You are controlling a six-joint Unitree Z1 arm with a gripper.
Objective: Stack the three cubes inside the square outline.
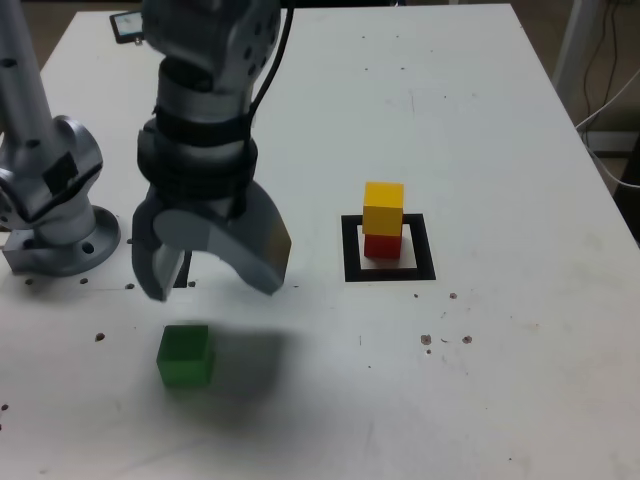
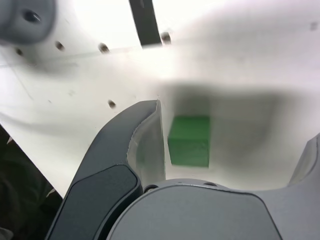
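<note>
I hold the gripper point(image 1: 210, 275) above the table point(image 1: 500, 380) with its jaws spread wide and empty. Green cube point(image 1: 185, 355) sits on the table just below the fingertips, untouched. Yellow cube point(image 1: 383, 208) rests on red cube point(image 1: 381, 245) inside the outline point(image 1: 350, 250), well off to the exterior view's right of the gripper.

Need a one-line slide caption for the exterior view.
Open hand hovers above the green cube; yellow cube sits on red cube inside the square outline.
</note>
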